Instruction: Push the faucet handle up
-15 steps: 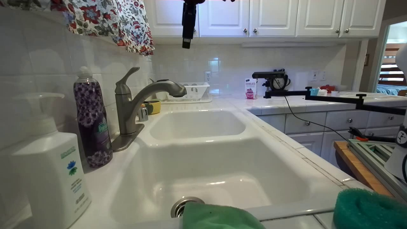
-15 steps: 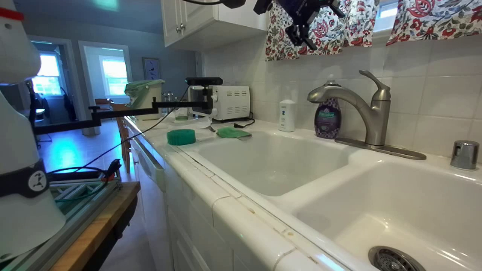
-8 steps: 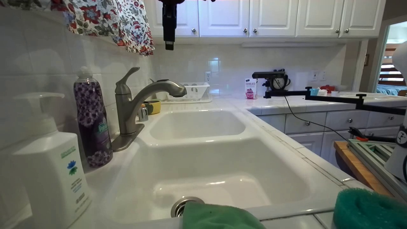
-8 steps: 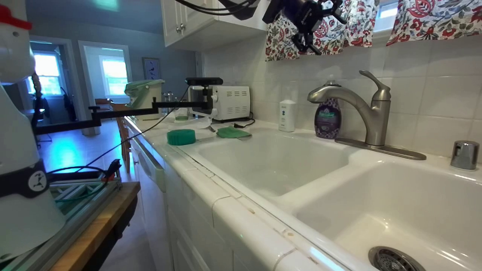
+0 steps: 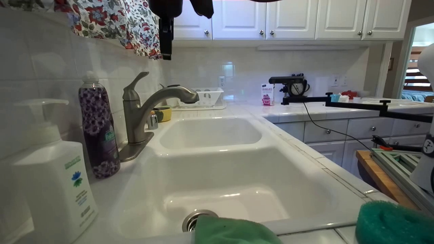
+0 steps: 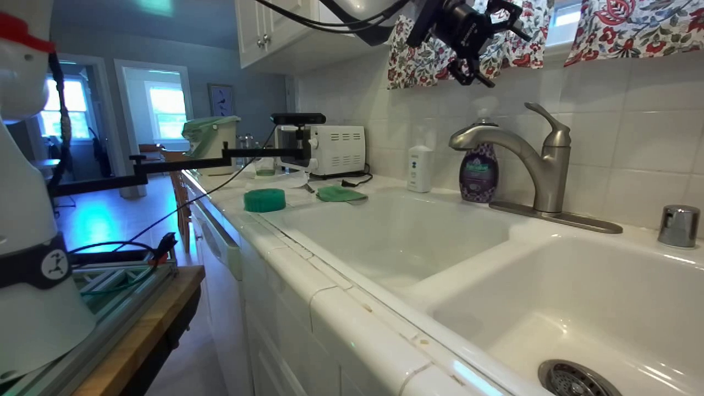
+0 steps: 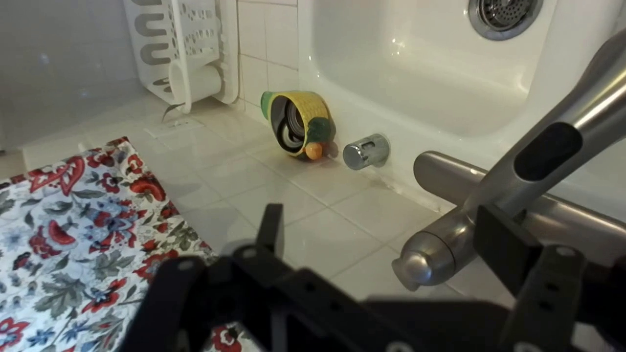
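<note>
Hanging above countertop (image 6: 297, 269): gripper (image 6: 506, 59), fingers (image 7: 506, 247) spread wide, gripping nothing. Faucet handle (image 6: 544, 116) sits atop faucet (image 6: 554, 179) near countertop's wall-side edge, apart from fingers. Handle foreshortened in wrist view, tilt unclear; there one finger hides part of base plate (image 7: 452, 178). Arm (image 6: 371, 6) cropped at top in both exterior views.

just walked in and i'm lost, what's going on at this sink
A robot arm is there to push the faucet handle up. Its open gripper holds nothing and, in both exterior views, hangs higher than the handle without touching it. The handle sits atop the faucet, its tip slanting upward.
</note>
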